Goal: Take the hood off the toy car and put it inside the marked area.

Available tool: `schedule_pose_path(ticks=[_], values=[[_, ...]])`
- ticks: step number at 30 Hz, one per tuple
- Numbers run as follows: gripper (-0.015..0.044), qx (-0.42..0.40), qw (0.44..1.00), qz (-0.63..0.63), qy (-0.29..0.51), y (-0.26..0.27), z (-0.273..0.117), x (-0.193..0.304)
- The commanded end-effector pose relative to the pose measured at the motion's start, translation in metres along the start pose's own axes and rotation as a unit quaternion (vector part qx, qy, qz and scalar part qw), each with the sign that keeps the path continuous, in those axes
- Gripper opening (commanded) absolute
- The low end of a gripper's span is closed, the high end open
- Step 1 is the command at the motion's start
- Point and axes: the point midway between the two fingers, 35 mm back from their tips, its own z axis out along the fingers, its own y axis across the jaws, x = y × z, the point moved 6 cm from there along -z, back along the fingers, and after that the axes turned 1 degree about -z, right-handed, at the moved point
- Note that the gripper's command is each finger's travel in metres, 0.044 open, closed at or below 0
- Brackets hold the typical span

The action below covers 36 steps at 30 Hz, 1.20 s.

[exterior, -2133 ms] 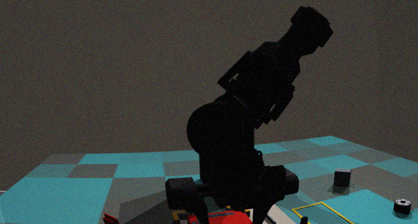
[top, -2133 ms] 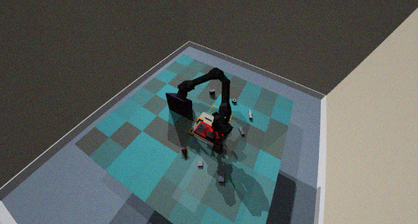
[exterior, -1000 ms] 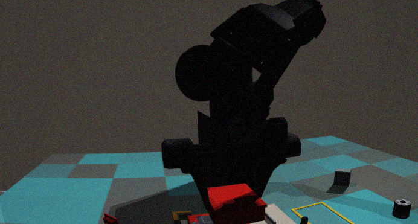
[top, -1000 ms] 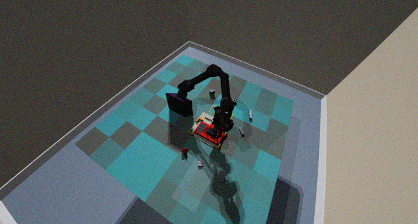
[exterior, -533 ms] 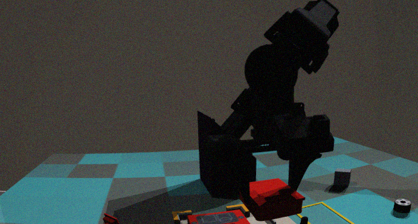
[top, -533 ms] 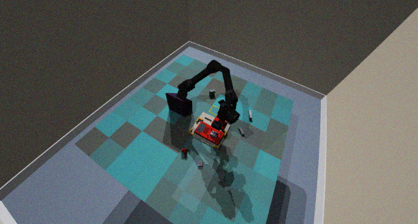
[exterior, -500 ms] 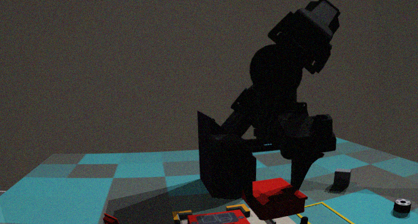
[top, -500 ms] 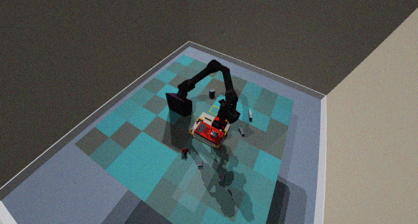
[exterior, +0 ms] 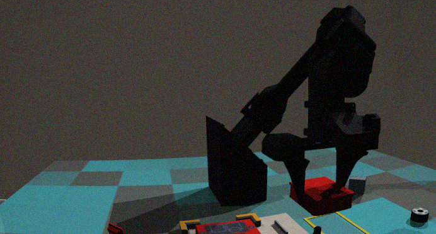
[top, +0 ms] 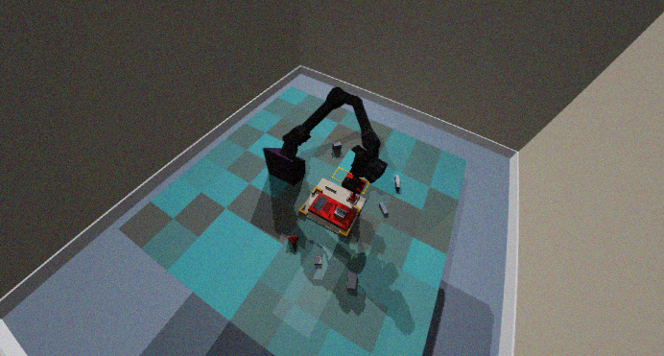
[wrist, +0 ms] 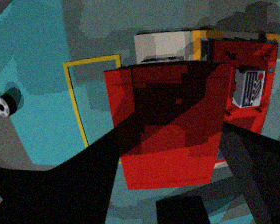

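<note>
The red hood (top: pixel 361 186) (exterior: pixel 334 205) (wrist: pixel 168 172) is off the car and held in the air, roughly level. My gripper (exterior: pixel 319 193) (wrist: pixel 167 129) is shut on it, one finger at each side. The toy car (top: pixel 322 216) (exterior: pixel 227 228) (wrist: pixel 268 55) has an open red bay with a grey block inside, and sits on a pale base. The marked area, a yellow outline (top: pixel 336 173) (exterior: pixel 321 216) (wrist: pixel 76 105), lies on the table beside the pale base. In the wrist view the hood covers its right part; their exact overlap is unclear.
A dark grey block (top: pixel 337 149) (exterior: pixel 357 185) stands behind the marked area. A black-and-white wheel (exterior: pixel 419 215) (wrist: pixel 5 106) lies to the right of it in the exterior view. A white piece (top: pixel 397 183), a grey bar (top: pixel 383 209) and a red piece (top: pixel 293 240) (exterior: pixel 116 228) lie around the car.
</note>
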Motion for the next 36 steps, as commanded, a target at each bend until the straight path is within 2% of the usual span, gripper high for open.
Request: schedule_pose_path(ticks=[1, 18, 36], values=[[0.0000, -0.003, 1.000, 0.003, -0.001, 0.017, 0.000, 0.006], [0.0000, -0.011, 1.000, 0.000, 0.000, 0.083, -0.002, 0.035], [0.0000, -0.011, 1.000, 0.000, 0.001, 0.086, 0.009, 0.035]])
